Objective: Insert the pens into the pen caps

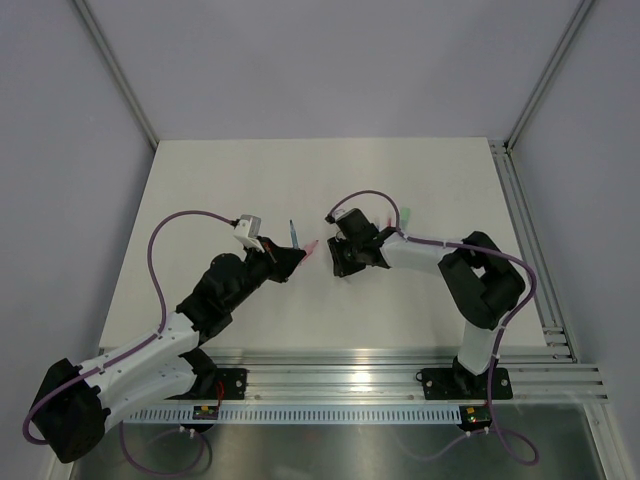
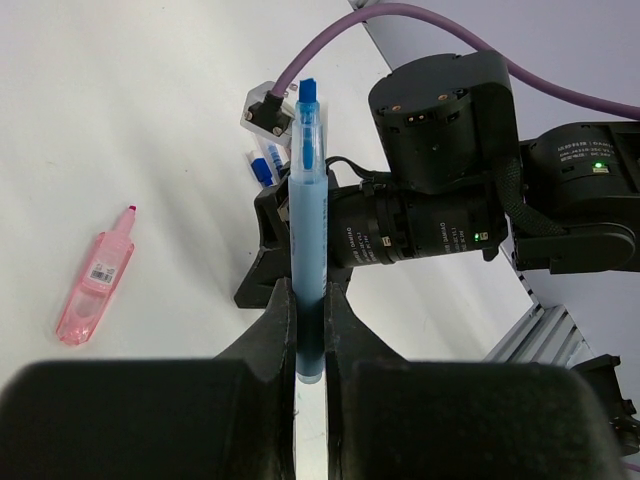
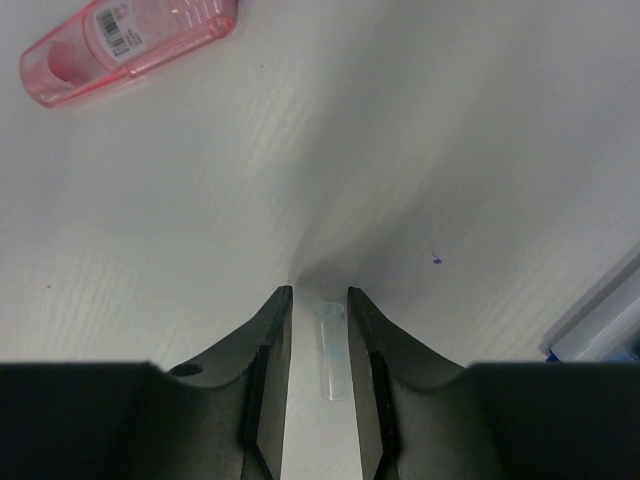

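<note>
My left gripper is shut on a light blue pen that stands upright, tip up. In the top view this gripper holds the pen at the table's middle. A pale pink pen lies flat on the table to its left; it also shows in the top view and the right wrist view. My right gripper is low over the table, its jaws slightly apart around a small clear tube lying between them. A mint cap lies behind the right arm.
The right arm's wrist and camera sit close in front of the held pen. Small blue and white pieces lie beside it. An aluminium rail runs along the table's right edge, with grey walls behind and at both sides.
</note>
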